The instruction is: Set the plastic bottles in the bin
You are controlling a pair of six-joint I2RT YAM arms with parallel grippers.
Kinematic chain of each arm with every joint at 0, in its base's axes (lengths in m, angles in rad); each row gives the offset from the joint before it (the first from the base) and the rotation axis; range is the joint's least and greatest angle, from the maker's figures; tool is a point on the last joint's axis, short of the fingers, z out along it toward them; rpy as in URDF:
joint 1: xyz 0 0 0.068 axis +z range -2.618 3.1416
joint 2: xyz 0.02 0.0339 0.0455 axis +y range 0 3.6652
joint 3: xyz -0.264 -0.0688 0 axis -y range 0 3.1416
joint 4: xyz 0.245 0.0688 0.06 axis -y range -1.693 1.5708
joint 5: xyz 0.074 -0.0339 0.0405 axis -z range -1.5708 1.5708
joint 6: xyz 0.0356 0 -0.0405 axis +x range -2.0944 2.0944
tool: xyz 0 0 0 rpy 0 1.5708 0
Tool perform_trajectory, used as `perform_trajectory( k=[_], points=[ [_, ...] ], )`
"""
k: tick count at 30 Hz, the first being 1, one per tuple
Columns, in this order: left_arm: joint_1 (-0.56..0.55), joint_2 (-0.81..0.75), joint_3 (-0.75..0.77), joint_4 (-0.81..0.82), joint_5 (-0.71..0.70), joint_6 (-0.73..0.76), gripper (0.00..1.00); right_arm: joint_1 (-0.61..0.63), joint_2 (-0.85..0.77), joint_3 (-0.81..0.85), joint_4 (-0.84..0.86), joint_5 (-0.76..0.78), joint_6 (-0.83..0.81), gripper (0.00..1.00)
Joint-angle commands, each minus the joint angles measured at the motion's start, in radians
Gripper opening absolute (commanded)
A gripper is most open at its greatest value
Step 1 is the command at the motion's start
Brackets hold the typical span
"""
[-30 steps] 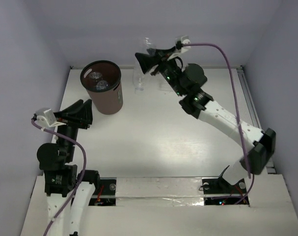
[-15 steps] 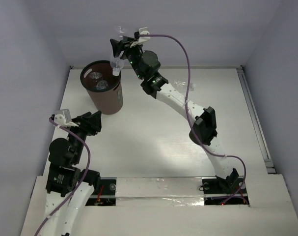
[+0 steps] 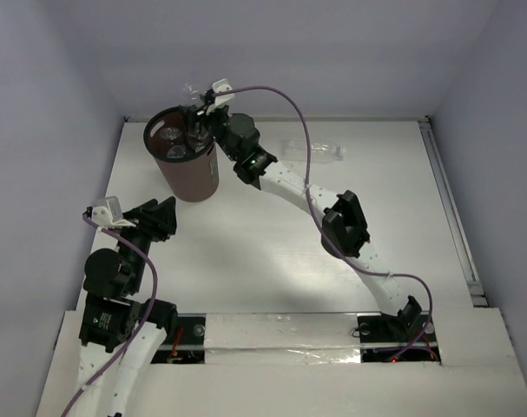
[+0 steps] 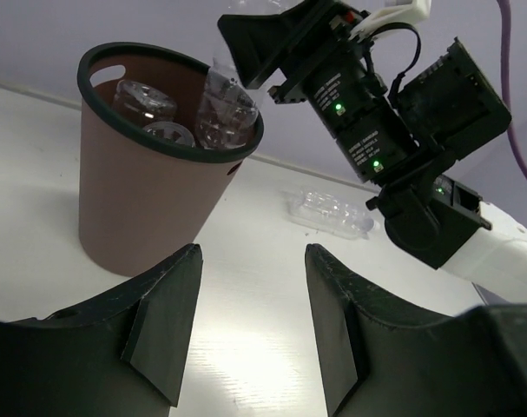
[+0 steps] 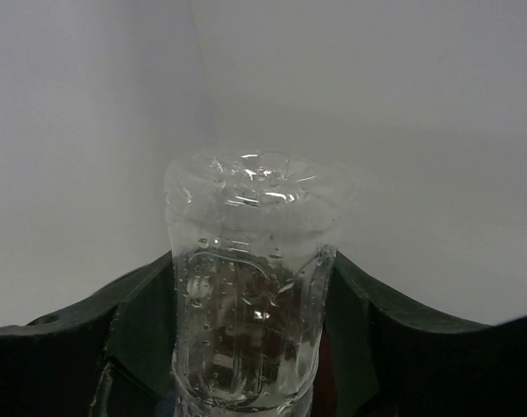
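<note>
right gripper [image 3: 197, 122] clamped on clear unlabelled plastic bottle [image 5: 250, 204] above dark brown round bin [image 3: 192, 178]; left gripper [image 4: 251, 278] jaws apart, empty.

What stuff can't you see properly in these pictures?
- How many bottles are in the bin: in the top view the right claw covers part of the opening; in the left wrist view the bin's wall hides the bottom.
- The held bottle, lower end: in the right wrist view the bottom edge cuts it off.
- The lying bottle, cap: too small in the top view.
</note>
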Motion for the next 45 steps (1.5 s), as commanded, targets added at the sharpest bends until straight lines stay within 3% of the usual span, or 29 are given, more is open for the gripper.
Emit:
perform_trajectory(
  k=[1, 5, 9, 12, 14, 15, 16, 17, 18, 19, 22, 25, 27, 28, 30, 33, 34, 35, 39, 45],
  points=[
    [-0.004, -0.011, 0.028, 0.033, -0.003, 0.012, 0.48, 0.015, -0.039, -0.026, 0.115, -0.038, -0.044, 0.73],
    [-0.004, -0.013, 0.025, 0.034, -0.003, 0.012, 0.48, 0.033, -0.082, -0.037, 0.103, -0.067, -0.052, 0.88],
    [-0.004, -0.017, 0.025, 0.034, -0.006, 0.012, 0.48, 0.033, -0.174, -0.112, 0.113, -0.104, -0.015, 0.93],
    [-0.004, -0.02, 0.023, 0.036, -0.004, 0.012, 0.48, 0.033, -0.299, -0.271, 0.164, -0.114, -0.004, 0.94],
    [-0.004, -0.022, 0.023, 0.036, -0.004, 0.012, 0.48, 0.023, -0.417, -0.441, 0.214, -0.118, 0.004, 0.89],
    [-0.004, -0.023, 0.025, 0.036, -0.006, 0.012, 0.48, -0.009, -0.457, -0.497, 0.224, -0.136, 0.008, 0.81],
    [-0.004, -0.023, 0.025, 0.036, -0.006, 0.012, 0.48, -0.028, -0.496, -0.553, 0.227, -0.147, 0.011, 0.81],
    [-0.004, -0.026, 0.023, 0.038, -0.003, 0.012, 0.48, -0.051, -0.566, -0.654, 0.218, -0.161, 0.045, 0.63],
    [-0.004, -0.028, 0.023, 0.041, -0.001, 0.012, 0.48, -0.078, -0.597, -0.698, 0.204, -0.179, 0.078, 0.55],
    [-0.004, -0.028, 0.022, 0.042, 0.005, 0.011, 0.48, -0.142, -0.622, -0.733, 0.183, -0.237, 0.098, 0.4],
    [-0.004, -0.036, 0.021, 0.048, 0.013, 0.011, 0.47, -0.282, -0.668, -0.775, -0.001, -0.339, 0.163, 0.23],
    [-0.004, -0.04, 0.018, 0.05, 0.011, 0.012, 0.47, -0.374, -0.646, -0.697, -0.282, -0.422, 0.142, 0.2],
    [-0.004, -0.039, 0.018, 0.05, 0.011, 0.012, 0.47, -0.439, -0.619, -0.62, -0.538, -0.395, 0.015, 0.2],
    [-0.004, -0.037, 0.02, 0.05, 0.013, 0.012, 0.47, -0.454, -0.601, -0.57, -0.599, -0.297, -0.036, 0.21],
    [-0.015, -0.03, 0.018, 0.05, 0.016, 0.011, 0.47, -0.496, -0.57, -0.51, -0.747, -0.241, -0.135, 0.26],
    [-0.025, -0.023, 0.018, 0.056, 0.02, 0.012, 0.47, -0.508, -0.493, -0.413, -0.888, -0.164, -0.266, 0.57],
    [-0.025, -0.02, 0.018, 0.059, 0.022, 0.012, 0.47, -0.508, -0.473, -0.398, -0.929, -0.11, -0.301, 0.73],
    [-0.034, -0.02, 0.017, 0.061, 0.024, 0.012, 0.47, -0.508, -0.429, -0.364, -0.949, -0.083, -0.324, 0.78],
    [-0.035, -0.019, 0.017, 0.057, 0.03, 0.011, 0.47, -0.508, -0.315, -0.275, -1.055, -0.018, -0.42, 0.9],
    [-0.035, -0.016, 0.017, 0.059, 0.034, 0.011, 0.47, -0.508, -0.19, -0.163, -1.128, -0.055, -0.477, 0.91]
  ],
)
